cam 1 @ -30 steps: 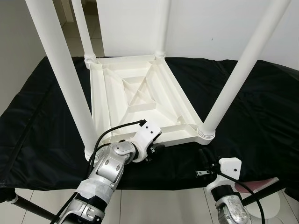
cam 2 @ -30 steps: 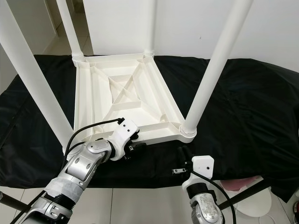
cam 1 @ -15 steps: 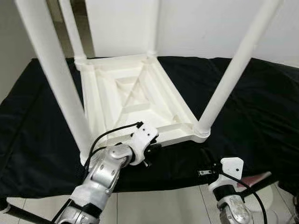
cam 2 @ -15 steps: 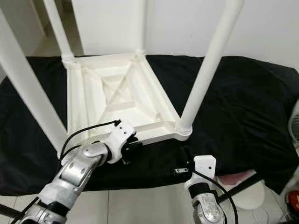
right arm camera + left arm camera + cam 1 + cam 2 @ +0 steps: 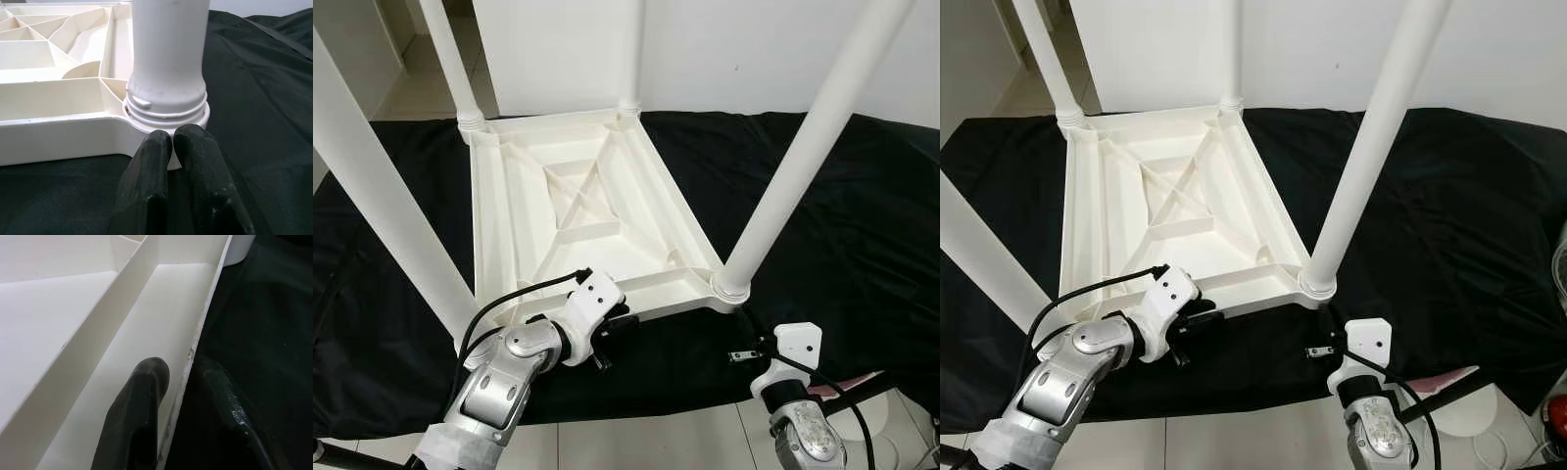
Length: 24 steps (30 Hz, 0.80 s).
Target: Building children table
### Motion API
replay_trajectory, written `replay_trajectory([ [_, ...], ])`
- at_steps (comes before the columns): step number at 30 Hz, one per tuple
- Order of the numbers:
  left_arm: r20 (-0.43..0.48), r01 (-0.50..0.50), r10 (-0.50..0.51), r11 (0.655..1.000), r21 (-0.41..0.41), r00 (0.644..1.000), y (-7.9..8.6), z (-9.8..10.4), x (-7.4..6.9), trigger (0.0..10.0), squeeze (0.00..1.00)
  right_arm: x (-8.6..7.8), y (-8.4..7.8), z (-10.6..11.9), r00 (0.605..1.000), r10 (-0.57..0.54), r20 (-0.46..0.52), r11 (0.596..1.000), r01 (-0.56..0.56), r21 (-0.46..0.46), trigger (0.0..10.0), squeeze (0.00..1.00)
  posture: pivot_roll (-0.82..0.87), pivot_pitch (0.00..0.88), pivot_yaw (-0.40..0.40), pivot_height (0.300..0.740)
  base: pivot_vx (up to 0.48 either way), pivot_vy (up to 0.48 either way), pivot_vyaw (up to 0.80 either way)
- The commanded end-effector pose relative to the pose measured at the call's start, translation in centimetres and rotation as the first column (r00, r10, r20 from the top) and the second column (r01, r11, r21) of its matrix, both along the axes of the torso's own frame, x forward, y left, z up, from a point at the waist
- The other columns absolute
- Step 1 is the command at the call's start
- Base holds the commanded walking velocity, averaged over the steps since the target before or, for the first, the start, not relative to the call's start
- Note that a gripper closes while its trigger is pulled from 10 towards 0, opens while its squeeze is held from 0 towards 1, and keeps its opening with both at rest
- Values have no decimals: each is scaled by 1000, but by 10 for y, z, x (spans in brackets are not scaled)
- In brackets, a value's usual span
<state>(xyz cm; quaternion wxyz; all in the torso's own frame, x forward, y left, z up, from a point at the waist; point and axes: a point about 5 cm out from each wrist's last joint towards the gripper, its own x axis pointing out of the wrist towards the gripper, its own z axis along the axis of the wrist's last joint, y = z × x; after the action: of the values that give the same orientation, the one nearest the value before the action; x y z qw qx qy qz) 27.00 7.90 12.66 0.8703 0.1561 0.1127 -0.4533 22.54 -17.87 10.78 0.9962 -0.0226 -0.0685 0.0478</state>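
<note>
The left gripper is straddling the near rim of the upturned table: one finger is lying inside the white tray-like underside, the other is sitting outside over the black cloth, with the thin edge running between them. The jaws are standing apart around the rim; whether they are already pressing on it cannot be told. In the left eye view this gripper is sitting at lower centre-left, at the near edge of the table.

The right gripper is resting with its two fingers closed together, holding nothing, tips just in front of the ribbed collar where the near right leg is entering its socket. In the right eye view it is lying at lower centre, just below that corner.

Judged from this state, all four legs are seated and the step in hand is securing or steadying the frame. To do it well, the left jaws should be closing squarely on the rim, not skewed, while the right fingers are bracing the corner without pushing the leg off axis.

The table is lying upside down, legs up, in the centre of the frame on a black cloth. White walls are filling the top of the frame; pale floor tiles are showing along the bottom.
</note>
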Motion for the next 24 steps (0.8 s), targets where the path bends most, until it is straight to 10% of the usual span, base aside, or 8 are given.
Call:
replay_trajectory([
  [1,-159,87,-78,995,52,984,5,-27,-14,8039,259,-1,0,-6,999,5,-32,1000,-5,-1,10000,0,-8,106,-14,740,0,0,0],
  [2,-155,92,-82,994,58,984,5,-27,-14,8039,259,-1,-1,-6,999,5,-32,1000,-5,-2,10000,0,-8,106,-14,740,0,0,0],
  [3,-156,110,-100,993,52,983,4,-26,-16,10000,1000,-1,-1,-6,999,4,-32,1000,-5,-3,10000,0,-9,105,-13,740,0,0,0],
  [8,-159,165,-158,986,30,975,3,-22,-23,10000,1000,-1,-1,-6,1000,4,-30,1000,-4,-5,10000,0,-9,105,-13,740,0,0,0],
  [9,-150,182,-176,983,28,973,3,-21,-25,10000,231,-1,-1,-7,999,6,-32,1000,-6,-5,10000,0,-4,105,-10,740,0,0,0],
  [12,-143,195,-189,980,27,972,3,-19,-27,10000,231,0,0,-7,999,8,-33,1000,-8,-5,10000,0,-4,105,-10,740,0,0,0],
  [13,-140,211,-207,977,16,968,3,-17,-29,10000,0,0,0,-7,999,10,-33,1000,-10,-5,10000,0,3,106,-11,740,0,0,0],
  [24,76,156,-144,970,-184,987,15,18,-35,10000,0,8,4,-8,999,37,-30,999,-37,-5,10000,0,33,109,-17,740,0,0,0],
])
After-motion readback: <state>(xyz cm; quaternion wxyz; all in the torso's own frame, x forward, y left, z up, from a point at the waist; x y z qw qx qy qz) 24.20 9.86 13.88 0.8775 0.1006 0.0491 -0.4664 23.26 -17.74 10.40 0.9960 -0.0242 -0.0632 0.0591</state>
